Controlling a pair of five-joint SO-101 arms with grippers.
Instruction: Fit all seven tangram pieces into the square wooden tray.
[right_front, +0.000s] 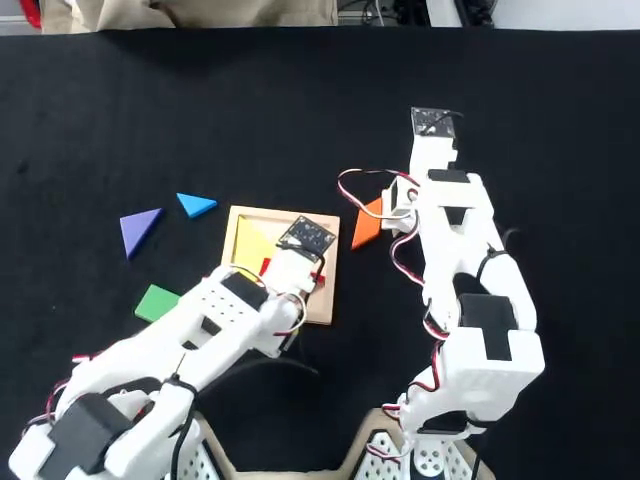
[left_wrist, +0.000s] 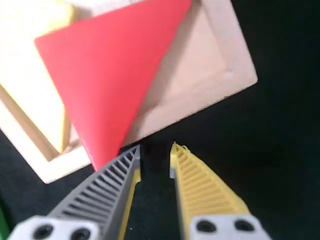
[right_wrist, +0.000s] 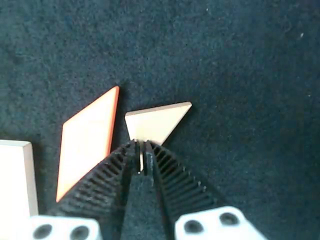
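Right gripper is shut over a pale triangle near the tray (orange piece alongside), while left gripper, slightly parted, hovers by the tray's red triangle.

Tray: one, square, wooden
Tangram pieces: seven were counted
Triangles were four: purple triangle, blue triangle, red triangle, pale triangle
Green square: one
Orange parallelogram: one
Yellow piece: one, shape partly hidden
Pieces on tray were two, red and yellow; pieces off tray were five
Arms: two, left arm and right arm
Grippers: two, left gripper and right gripper
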